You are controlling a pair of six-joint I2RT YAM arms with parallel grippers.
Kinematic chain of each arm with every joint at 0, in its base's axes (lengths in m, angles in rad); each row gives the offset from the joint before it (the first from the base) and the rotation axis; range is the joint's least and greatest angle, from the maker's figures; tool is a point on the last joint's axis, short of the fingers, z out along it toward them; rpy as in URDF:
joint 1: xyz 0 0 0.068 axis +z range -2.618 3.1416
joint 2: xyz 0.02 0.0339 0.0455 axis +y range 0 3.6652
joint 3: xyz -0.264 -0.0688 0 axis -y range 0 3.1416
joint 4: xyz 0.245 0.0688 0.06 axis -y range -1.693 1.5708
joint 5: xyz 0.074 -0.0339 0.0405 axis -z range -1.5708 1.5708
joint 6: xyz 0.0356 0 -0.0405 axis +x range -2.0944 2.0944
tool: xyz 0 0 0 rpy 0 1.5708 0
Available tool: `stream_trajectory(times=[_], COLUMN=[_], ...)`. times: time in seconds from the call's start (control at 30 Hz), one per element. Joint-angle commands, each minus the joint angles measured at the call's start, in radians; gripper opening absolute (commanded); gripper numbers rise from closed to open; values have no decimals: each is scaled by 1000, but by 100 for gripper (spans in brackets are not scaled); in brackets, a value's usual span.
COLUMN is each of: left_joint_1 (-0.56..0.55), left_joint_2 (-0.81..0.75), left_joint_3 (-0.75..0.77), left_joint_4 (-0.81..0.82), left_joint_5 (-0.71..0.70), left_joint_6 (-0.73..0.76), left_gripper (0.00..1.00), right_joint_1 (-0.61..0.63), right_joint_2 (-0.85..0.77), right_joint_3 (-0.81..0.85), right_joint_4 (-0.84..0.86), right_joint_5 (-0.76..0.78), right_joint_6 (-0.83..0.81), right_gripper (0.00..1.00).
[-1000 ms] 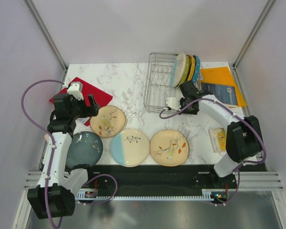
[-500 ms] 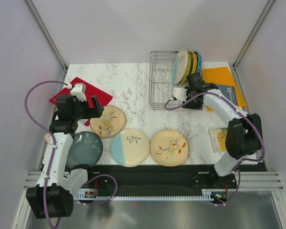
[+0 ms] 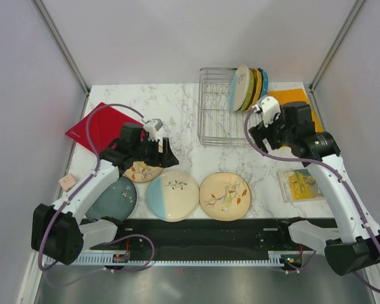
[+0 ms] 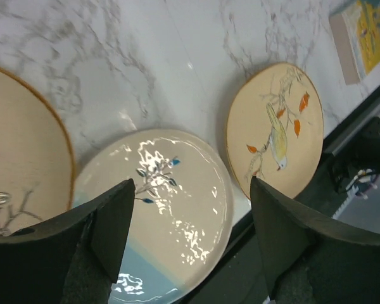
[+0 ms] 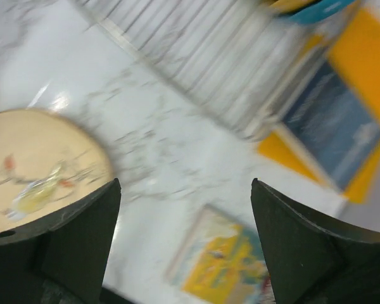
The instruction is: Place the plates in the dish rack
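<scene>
Marble tabletop, white enclosure walls. Dish rack sits at the far side, right of centre, with several racked plates standing on edge in its right end. Four plates lie flat along the near side: teal-grey plate, first bird plate just behind it, blue-and-cream plate, second bird plate. Left gripper hovers just behind the blue-and-cream plate, jaws spread with nothing between them. Right gripper is up off the table beside the rack's near right corner, jaws wide and empty. Red mat is at far left.
</scene>
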Motion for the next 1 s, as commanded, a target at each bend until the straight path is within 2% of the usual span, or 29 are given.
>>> stream_trajectory(times=[0.0, 0.13, 0.2, 0.23, 0.37, 0.6, 0.77, 0.8, 0.87, 0.97], left_joint_1=[-98, -205, -230, -245, -250, -264, -270, -270, -272, -272], left_joint_2=[84, 165, 202, 246, 355, 517, 609, 633, 658, 687], left_joint_3=[-41, -36, -28, -22, 24, 122, 183, 186, 196, 200], left_joint_4=[85, 131, 160, 163, 185, 211, 212, 212, 217, 243], left_joint_5=[124, 154, 155, 151, 141, 152, 158, 161, 163, 213], left_joint_6=[-148, -171, -179, -177, -186, -153, -122, -116, -104, -85], left_gripper=[77, 73, 73, 73, 70, 64, 60, 55, 53, 51], right_joint_1=[-5, -30, -91, -117, -220, -235, -237, -238, -238, -240], right_joint_2=[0, 3, 21, 41, 45, 86, 149, 155, 169, 172], right_joint_3=[-192, -226, -245, -262, -406, -479, -506, -510, -518, -532], right_joint_4=[-105, -51, -51, -62, -53, -14, 13, 15, 18, 30], right_joint_5=[-340, -367, -370, -437, -537, -453, -466, -466, -466, -465], right_joint_6=[377, 413, 465, 497, 586, 615, 632, 635, 638, 652], right_gripper=[89, 88, 88, 88, 86, 86, 84, 84, 84, 84])
